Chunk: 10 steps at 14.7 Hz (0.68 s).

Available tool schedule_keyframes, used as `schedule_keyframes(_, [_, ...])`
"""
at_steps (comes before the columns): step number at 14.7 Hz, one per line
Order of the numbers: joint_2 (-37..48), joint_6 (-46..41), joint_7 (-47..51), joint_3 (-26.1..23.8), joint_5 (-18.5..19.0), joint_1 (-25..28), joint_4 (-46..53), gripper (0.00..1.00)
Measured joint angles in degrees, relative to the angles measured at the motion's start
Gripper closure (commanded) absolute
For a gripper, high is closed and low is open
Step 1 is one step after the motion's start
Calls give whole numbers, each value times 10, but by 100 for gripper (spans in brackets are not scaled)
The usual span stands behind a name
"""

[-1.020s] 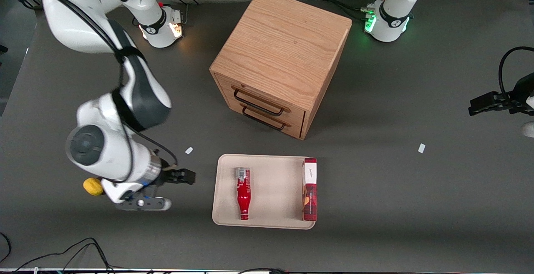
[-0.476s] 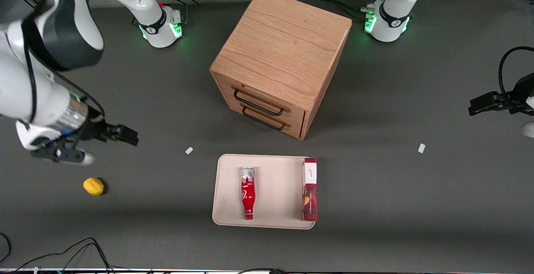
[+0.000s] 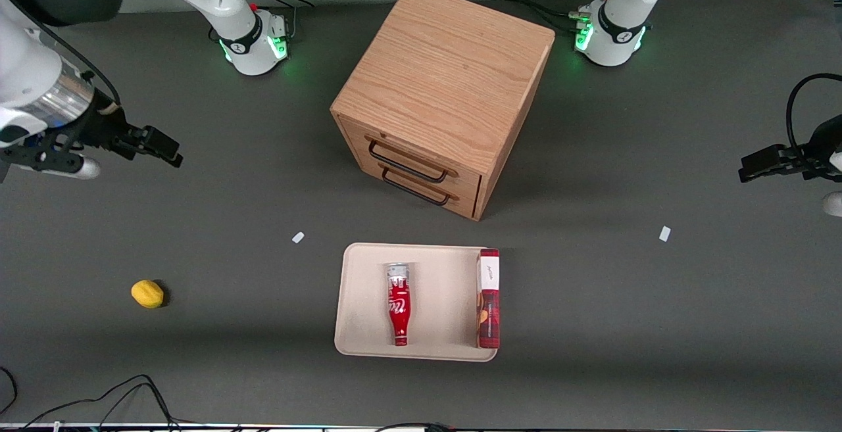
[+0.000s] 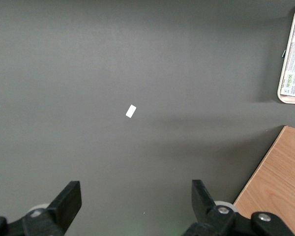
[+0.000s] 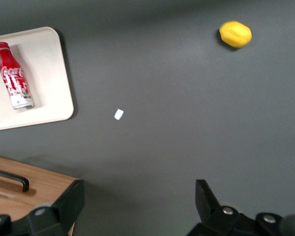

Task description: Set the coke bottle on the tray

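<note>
The coke bottle [image 3: 398, 303] lies on its side on the beige tray [image 3: 358, 300], cap toward the front camera, silvery base toward the cabinet. It also shows in the right wrist view [image 5: 14, 81] on the tray [image 5: 51, 88]. My right gripper [image 3: 158, 144] is open and empty, raised high above the table toward the working arm's end, well away from the tray. In the right wrist view its fingers [image 5: 69, 206] stand wide apart around the gripper's middle [image 5: 139, 204] with only grey table between them.
A red rectangular box [image 3: 488, 298] lies along the tray's edge toward the parked arm. A wooden drawer cabinet [image 3: 441, 93] stands farther from the camera than the tray. A yellow lemon [image 3: 147, 293] lies toward the working arm's end. Two white tape bits [image 3: 298, 237] [image 3: 664, 233] mark the table.
My right arm has pulled up and away from the tray toward its own end of the table. The bottle has rolled slightly on the tray toward the red box.
</note>
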<state>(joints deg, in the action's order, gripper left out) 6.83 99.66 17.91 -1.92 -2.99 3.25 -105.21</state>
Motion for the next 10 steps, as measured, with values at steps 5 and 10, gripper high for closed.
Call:
schedule_keyframes(5, [12,-18,-4,10,4,0,5,0])
schedule_keyframes(10, [12,-32,-21,7,31,5,13,0])
